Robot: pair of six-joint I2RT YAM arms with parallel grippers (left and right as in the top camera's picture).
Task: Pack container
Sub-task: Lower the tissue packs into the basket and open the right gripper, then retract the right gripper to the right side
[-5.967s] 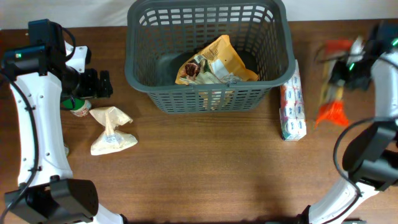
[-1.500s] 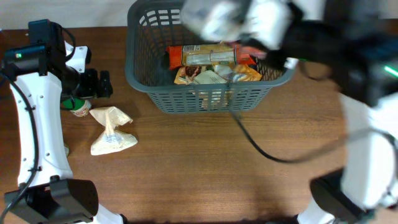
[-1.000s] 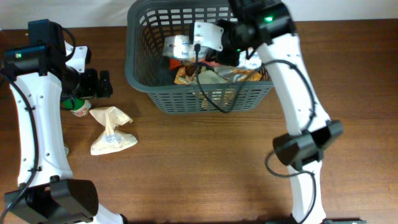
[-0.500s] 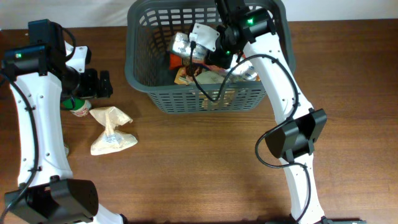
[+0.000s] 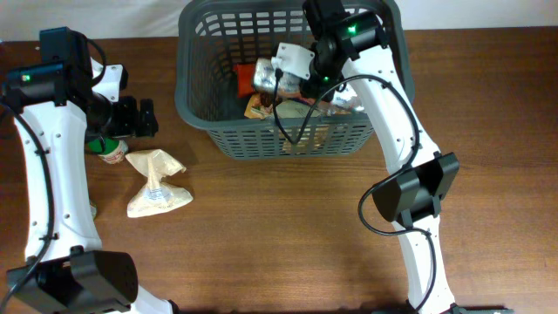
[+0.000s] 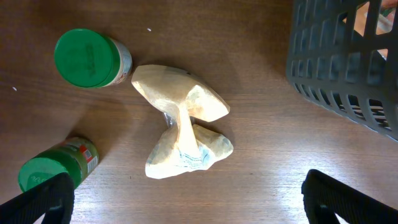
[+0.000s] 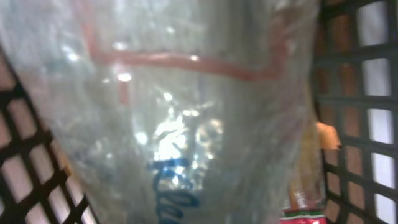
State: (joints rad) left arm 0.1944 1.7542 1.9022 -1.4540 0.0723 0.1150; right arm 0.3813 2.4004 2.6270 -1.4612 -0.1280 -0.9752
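Right gripper (image 5: pixel 286 71) inside container (image 5: pixel 193 112), upper centre; pack (image 7: pixel 186 124) fills its wrist view, jaws hidden, cannot tell grip. Left gripper (image 6: pixel 193 198) spread, nearer bag (image 6: pixel 183 124) at left.

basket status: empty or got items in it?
Not empty. In the overhead view, the container holds an orange pouch and a red packet below its rim.

White arm links (image 5: pixel 48 174), black joints (image 5: pixel 410 196), green LEDs (image 5: pixel 353 29).
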